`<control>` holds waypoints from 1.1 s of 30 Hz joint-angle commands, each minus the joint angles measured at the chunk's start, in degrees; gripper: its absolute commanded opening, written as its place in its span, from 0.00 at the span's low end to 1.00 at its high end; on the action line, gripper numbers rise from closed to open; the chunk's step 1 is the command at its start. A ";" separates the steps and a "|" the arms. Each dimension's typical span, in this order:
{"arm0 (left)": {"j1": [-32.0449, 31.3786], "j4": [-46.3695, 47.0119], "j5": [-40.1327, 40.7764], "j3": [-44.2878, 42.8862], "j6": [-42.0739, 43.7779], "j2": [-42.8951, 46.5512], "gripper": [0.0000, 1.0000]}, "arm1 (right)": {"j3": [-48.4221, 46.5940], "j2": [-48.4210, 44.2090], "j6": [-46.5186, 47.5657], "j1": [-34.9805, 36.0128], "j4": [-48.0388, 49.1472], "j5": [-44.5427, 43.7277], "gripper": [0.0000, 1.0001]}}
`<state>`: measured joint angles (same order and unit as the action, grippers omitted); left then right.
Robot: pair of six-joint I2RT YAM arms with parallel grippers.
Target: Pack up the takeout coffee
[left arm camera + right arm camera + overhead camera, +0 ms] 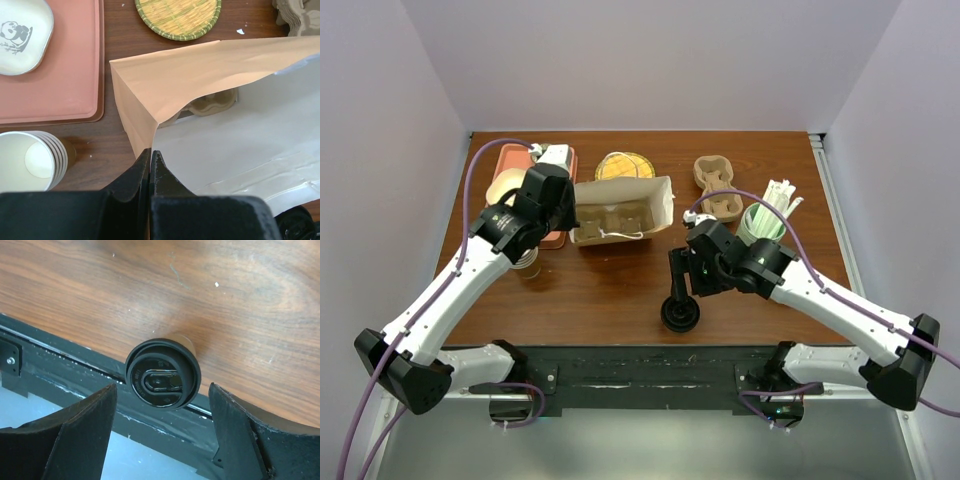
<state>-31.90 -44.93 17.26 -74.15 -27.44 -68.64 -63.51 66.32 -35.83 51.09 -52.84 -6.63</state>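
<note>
Coffee cup [680, 313] w/ black lid stands upright at the near edge of the table [620, 285], front-centre, well apart from the paper bag [620, 210]. Right gripper [162, 390] is spread wide, one finger each side of the lid w/ a gap on both sides, gripping nothing. Left gripper [151, 156] is pinched tight on the bag's rim at a corner fold.

Bag stands upright, mouth gaping. The top view plainly shows the pulp carrier [212, 102] inside.

Around:
- Pink tray [65, 75] far left w/ a white panda dish [20, 35], dish cut off by the frame edge.
- Stack of lidless cups [30, 160] near the bag's left corner, partly under the left arm in the top view.
- Woven mat [178, 17] behind the bag.
- Spare carriers [718, 185] & a green cup of straws [765, 220] far right, the cup partly behind the right arm.

Cup body is mostly hidden under its lid. Lid lettering is too small to read.
</note>
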 commanded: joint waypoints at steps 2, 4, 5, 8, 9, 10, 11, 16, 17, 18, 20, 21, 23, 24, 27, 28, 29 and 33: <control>0.26 1.16 3.05 -0.91 0.37 0.62 0.00 | 1.54 0.12 -2.13 3.57 1.42 -0.22 0.78; 0.35 1.16 2.52 -0.38 0.20 0.53 0.00 | 1.54 1.60 -2.92 5.68 1.34 -1.89 0.78; 0.26 1.16 2.26 -0.21 0.11 0.61 0.00 | 1.54 2.05 -3.19 6.38 1.42 -2.33 0.79; 0.26 1.07 2.17 -0.03 0.11 0.70 0.00 | 2.07 4.07 -4.15 8.32 1.77 -3.30 0.80; 0.26 1.07 2.17 -0.03 0.11 0.62 0.00 | 2.07 4.68 -4.16 8.85 1.77 -3.56 0.81; 0.26 1.16 2.17 -0.12 0.19 0.61 0.00 | 2.07 5.21 -3.89 9.11 2.12 -3.74 0.82; 0.26 1.16 2.17 -0.12 0.20 0.61 0.00 | 2.07 6.18 -3.72 9.29 2.21 -3.82 0.83; 0.26 1.51 1.64 0.06 0.20 0.61 0.00 | 1.89 7.68 -3.37 9.99 2.21 -5.49 0.84; 0.26 1.51 1.55 0.14 0.20 0.53 0.00 | 1.89 7.85 -3.36 9.99 2.13 -6.19 0.84; 0.26 1.51 1.55 0.15 0.20 0.53 0.00 | 1.98 8.29 -3.36 10.08 2.04 -6.29 0.84; 0.26 1.60 1.64 0.15 0.19 0.53 0.00 | 1.63 8.64 -3.10 10.08 1.95 -6.46 0.84; 0.26 1.60 1.64 0.15 0.20 0.61 0.00 | 0.93 9.08 -3.01 10.43 1.60 -7.07 0.83; 0.26 1.60 1.73 0.15 0.28 0.53 0.00 | -0.12 8.91 -3.10 10.78 0.55 -7.86 0.83; 0.26 1.51 1.82 0.15 0.28 0.61 0.00 | -0.82 8.82 -2.93 10.78 0.37 -8.04 0.83; 0.35 1.60 1.99 0.32 0.37 0.61 0.00 | -2.75 7.95 -3.10 10.78 -0.59 -8.39 0.82; 0.26 1.60 1.99 0.32 0.37 0.61 0.00 | -3.11 7.86 -3.19 10.78 -1.47 -8.66 0.82; 0.26 1.77 1.99 0.32 0.37 0.53 0.00 | -3.46 7.68 -3.28 10.78 -1.83 -9.01 0.82; 0.26 2.04 1.90 0.50 0.37 0.44 0.00 | -4.52 8.29 -3.45 10.78 -4.29 -11.29 0.82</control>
<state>-31.90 -45.08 18.44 -74.13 -27.42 -68.66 -65.28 75.57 -38.57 61.56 -53.95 -13.91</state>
